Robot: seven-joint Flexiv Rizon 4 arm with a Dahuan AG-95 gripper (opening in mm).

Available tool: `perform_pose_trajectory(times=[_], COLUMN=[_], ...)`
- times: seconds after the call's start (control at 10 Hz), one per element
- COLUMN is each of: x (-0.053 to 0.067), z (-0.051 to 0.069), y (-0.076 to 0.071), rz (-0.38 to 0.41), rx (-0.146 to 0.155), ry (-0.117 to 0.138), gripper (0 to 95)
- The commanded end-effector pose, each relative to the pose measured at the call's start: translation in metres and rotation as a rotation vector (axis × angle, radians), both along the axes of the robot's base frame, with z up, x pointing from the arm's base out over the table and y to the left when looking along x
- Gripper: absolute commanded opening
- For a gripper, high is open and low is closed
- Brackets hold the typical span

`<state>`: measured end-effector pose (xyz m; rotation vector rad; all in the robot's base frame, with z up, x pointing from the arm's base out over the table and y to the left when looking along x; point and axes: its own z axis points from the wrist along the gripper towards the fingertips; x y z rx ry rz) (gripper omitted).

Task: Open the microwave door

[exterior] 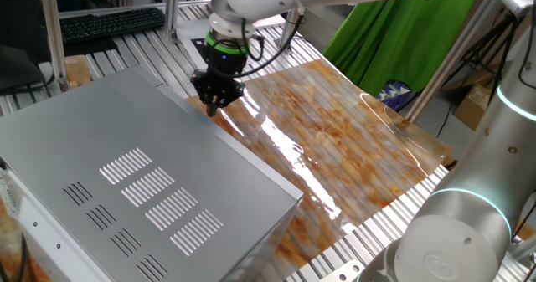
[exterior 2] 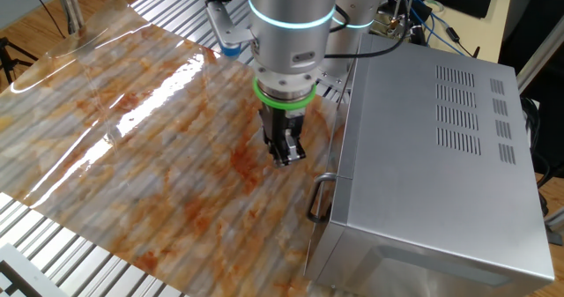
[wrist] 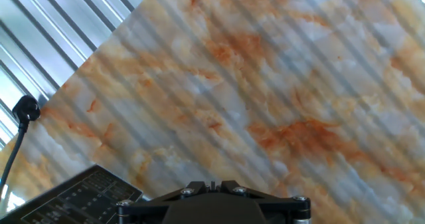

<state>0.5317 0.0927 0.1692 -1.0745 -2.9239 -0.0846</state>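
Note:
The microwave (exterior: pixel 142 190) is the big light-grey box with vent slits; in the other fixed view (exterior 2: pixel 441 147) it stands at the right. Its door (exterior 2: pixel 339 169) faces the marbled board and carries a curved metal handle (exterior 2: pixel 318 196) near the front corner. My gripper (exterior 2: pixel 286 153) hangs over the board just left of the door, a little beyond the handle, with fingers together and nothing held. In one fixed view my gripper (exterior: pixel 211 106) is by the box's far top edge. In the hand view only the hand's base shows, and a dark panel (wrist: pixel 73 197) sits at the lower left.
The glossy orange-brown marbled board (exterior 2: pixel 159 138) covers the slatted table (exterior: pixel 151 52) beside the microwave. The lower part of my own arm (exterior: pixel 456 232) stands at the near right. A keyboard (exterior: pixel 109 23) and green cloth (exterior: pixel 394 31) lie behind. A black plug (wrist: pixel 25 109) lies at the board's edge.

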Motion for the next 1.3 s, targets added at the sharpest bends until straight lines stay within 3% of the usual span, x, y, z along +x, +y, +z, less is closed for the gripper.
perform_pose_trajectory(times=[0.1, 0.4, 1.1, 1.3], x=[0.0013, 0.0073, 0.0050, 0.0043], z=[-0.0006, -0.0019, 0.0002, 0.0005], y=[0.0071, 0.0116, 0.0109, 0.0106], rz=[-0.011, -0.021, -0.022, -0.014], rx=[0.001, 0.003, -0.008, 0.001], ry=[0.003, 0.007, 0.013, 0.018], gripper=[0.0, 0.0, 0.0, 0.0])
